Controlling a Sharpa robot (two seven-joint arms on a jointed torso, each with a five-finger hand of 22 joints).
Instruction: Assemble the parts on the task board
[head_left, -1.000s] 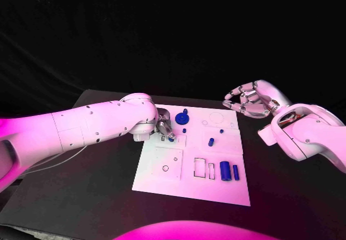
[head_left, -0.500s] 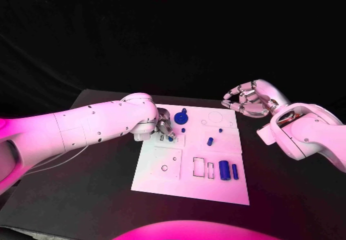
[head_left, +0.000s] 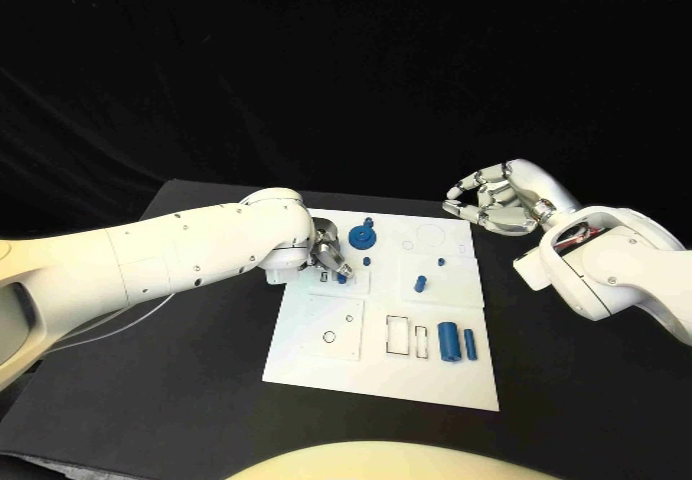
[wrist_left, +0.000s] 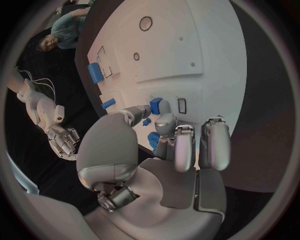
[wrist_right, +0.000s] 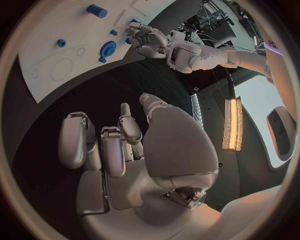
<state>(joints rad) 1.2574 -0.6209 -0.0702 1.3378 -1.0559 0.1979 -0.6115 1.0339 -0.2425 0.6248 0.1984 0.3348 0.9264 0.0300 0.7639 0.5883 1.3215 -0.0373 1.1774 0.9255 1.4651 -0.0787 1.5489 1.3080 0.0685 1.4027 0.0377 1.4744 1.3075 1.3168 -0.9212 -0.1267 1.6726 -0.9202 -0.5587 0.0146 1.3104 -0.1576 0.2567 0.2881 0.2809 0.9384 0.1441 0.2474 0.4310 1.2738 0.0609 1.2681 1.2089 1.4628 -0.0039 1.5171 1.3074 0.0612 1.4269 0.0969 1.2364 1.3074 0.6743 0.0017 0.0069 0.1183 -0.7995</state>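
You are looking at the task board (head_left: 378, 345) lying in the middle of the black worktop (head_left: 173, 380). The left hand (head_left: 326, 256) is reaching over the board's far left corner, and its fingertips (wrist_left: 164, 121) are pinching a small blue part (wrist_left: 155, 105) just above the board surface, beside a small rectangular slot (wrist_left: 182, 105). A second small blue piece (wrist_left: 153, 138) is sitting under the same fingers; you cannot tell whether it is touching the board. A round blue gear-like part (head_left: 365, 237) is lying just to the right of that hand. Farther right, a short blue peg (head_left: 421, 283) is resting mid-board, and two blue cylinders (head_left: 457, 341) are lying near the right edge, well apart from both hands. The right hand (head_left: 495, 205) is hovering off the board's far right corner, fingers curled inward and holding nothing.
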